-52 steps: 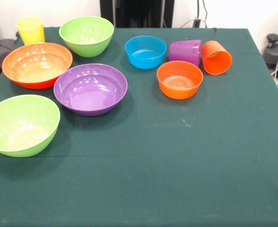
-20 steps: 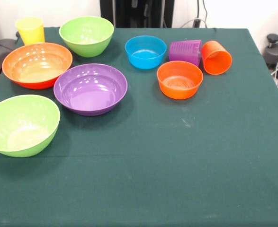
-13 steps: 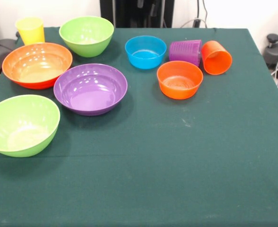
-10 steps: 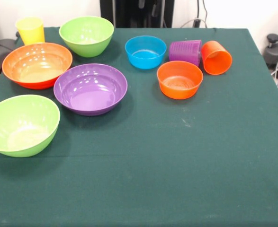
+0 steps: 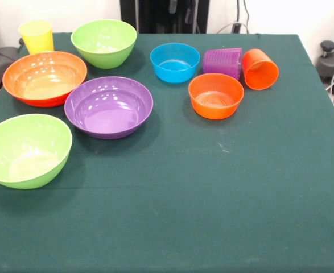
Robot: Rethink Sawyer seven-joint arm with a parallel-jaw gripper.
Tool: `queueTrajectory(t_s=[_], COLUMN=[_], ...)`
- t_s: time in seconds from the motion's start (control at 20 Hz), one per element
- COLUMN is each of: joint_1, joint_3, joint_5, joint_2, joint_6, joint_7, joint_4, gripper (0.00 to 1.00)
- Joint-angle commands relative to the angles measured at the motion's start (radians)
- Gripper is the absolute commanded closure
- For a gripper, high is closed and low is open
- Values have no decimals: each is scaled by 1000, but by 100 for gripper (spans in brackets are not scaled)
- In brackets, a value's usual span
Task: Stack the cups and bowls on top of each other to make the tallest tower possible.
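Nothing is stacked: six glossy round plastic bowls and three small tapered plastic cups stand singly across the far half of a dark green cloth-covered table point(image 5: 212, 216), whose near half lies bare. At left, a large lime green bowl point(image 5: 25, 150) sits at the table's edge, with the large purple bowl point(image 5: 108, 107), large orange bowl point(image 5: 44, 78) and second lime green bowl point(image 5: 104, 42) behind it. All bowls are empty. The yellow cup point(image 5: 36, 36) stands upright at the far left corner. The small blue bowl point(image 5: 175, 62) and small orange bowl point(image 5: 215, 95) sit right of centre, beside the ribbed purple cup point(image 5: 223, 61) and orange cup point(image 5: 260, 69), both tipped on their sides. The gripper is nowhere in the frame.
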Motion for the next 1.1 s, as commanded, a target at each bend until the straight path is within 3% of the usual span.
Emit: queueTrajectory(t_s=[0.05,0.45,0.75,1.1], joint_1=[6,-91,-234,-380], joint_3=[47,39,69,101], joint_5=[22,-39,-98,-205], joint_2=[68,46,-17,-17], joint_6=[52,-3,-25,-41], joint_7=[87,32,-78,-134], joint_4=[-76,-20,66,118], gripper=[0,0,0,0])
